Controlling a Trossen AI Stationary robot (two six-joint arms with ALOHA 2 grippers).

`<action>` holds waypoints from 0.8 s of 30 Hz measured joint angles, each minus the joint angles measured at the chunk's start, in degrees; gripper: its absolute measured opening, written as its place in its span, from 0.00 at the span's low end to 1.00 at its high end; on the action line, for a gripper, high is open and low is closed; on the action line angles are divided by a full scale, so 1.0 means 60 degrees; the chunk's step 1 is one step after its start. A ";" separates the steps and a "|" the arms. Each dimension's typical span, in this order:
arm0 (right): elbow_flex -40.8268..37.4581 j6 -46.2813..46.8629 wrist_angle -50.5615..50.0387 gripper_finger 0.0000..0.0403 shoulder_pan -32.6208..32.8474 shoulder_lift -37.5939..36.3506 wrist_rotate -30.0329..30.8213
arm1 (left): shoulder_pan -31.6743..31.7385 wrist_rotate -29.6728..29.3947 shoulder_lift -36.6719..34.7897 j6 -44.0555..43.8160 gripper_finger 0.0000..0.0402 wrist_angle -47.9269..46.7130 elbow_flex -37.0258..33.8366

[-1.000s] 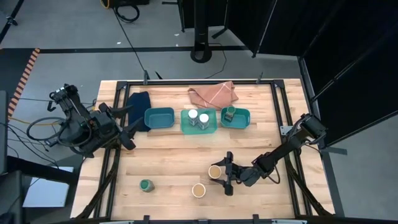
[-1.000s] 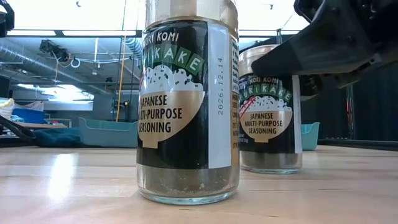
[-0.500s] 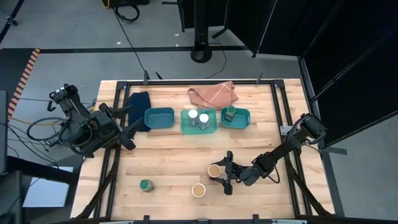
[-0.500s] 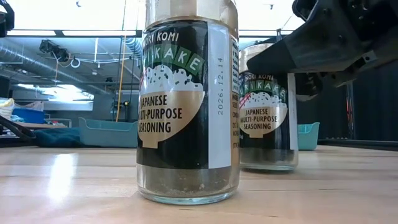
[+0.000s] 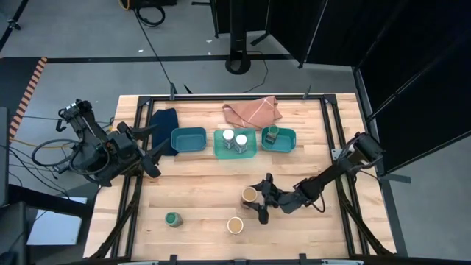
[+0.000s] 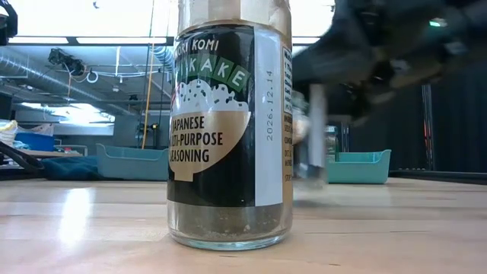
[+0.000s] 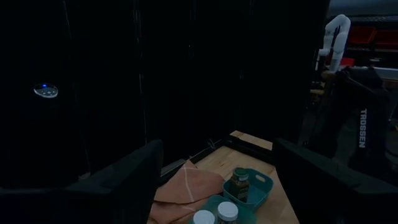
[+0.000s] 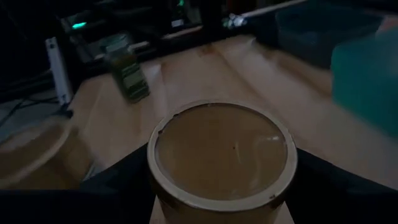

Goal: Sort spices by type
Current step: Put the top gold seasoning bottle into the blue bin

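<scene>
Both white-lidded jars (image 5: 234, 138) and one green-lidded jar (image 5: 273, 132) sit in trays; the right gripper (image 5: 255, 201) clamps a tan-lidded jar (image 5: 249, 195), leaving two loose jars while the left gripper (image 5: 153, 149) waits, fingers apart.

green-lidded jar (image 7: 239, 183) in teal tray (image 7: 259, 184), two white-lidded jars (image 7: 215, 214)

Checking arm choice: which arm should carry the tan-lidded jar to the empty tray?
Right. The right gripper is already closed around the tan-lidded jar, while the left gripper waits at the table's left edge beside the empty tray.
</scene>
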 joint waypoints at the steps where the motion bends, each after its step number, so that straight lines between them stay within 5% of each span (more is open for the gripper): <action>1: 0.0132 -0.0168 -0.0072 0.71 -0.0109 0.0000 -0.0001 | -0.0002 0.0000 0.0001 0.0001 0.77 -0.0003 0.0000; 7: 0.1201 -0.1839 -0.0676 0.71 -0.0889 0.0000 -0.0401 | -0.0001 0.0000 0.0004 0.0003 0.77 -0.0003 0.0000; 16: 0.3165 -0.2832 -0.3681 0.71 -0.2058 0.0000 -0.1683 | 0.0000 0.0000 0.0004 0.0003 0.77 -0.0005 0.0000; 24: 0.4118 -0.3997 -0.3753 0.71 -0.2949 0.0000 -0.2107 | -0.0003 0.0000 0.0004 0.0006 0.77 -0.0006 0.0000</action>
